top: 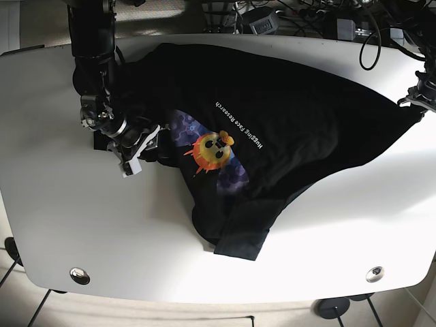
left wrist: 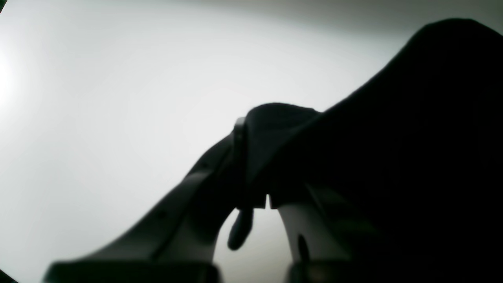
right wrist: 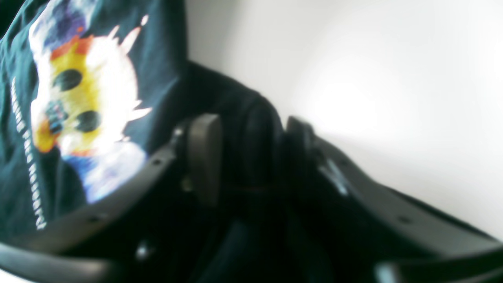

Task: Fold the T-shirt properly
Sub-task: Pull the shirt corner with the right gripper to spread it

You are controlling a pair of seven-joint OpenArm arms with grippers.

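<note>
With the left gripper pinching the black T-shirt (top: 300, 122) at the right edge and the right gripper still closing on it mid-left, you should lift evenly once both are shut, keeping the cloth taut over the bench (top: 82, 225).

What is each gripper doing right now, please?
Left gripper: shut on the black T-shirt.
Right gripper: closing on the same T-shirt.

Both wrist views are soft and blurred. In the left one the T-shirt (left wrist: 412, 137) is a backlit silhouette against the glaring table (left wrist: 118, 98). The shirt's print (right wrist: 84, 98) blows out. The base view is sharp and evenly lit.
</note>
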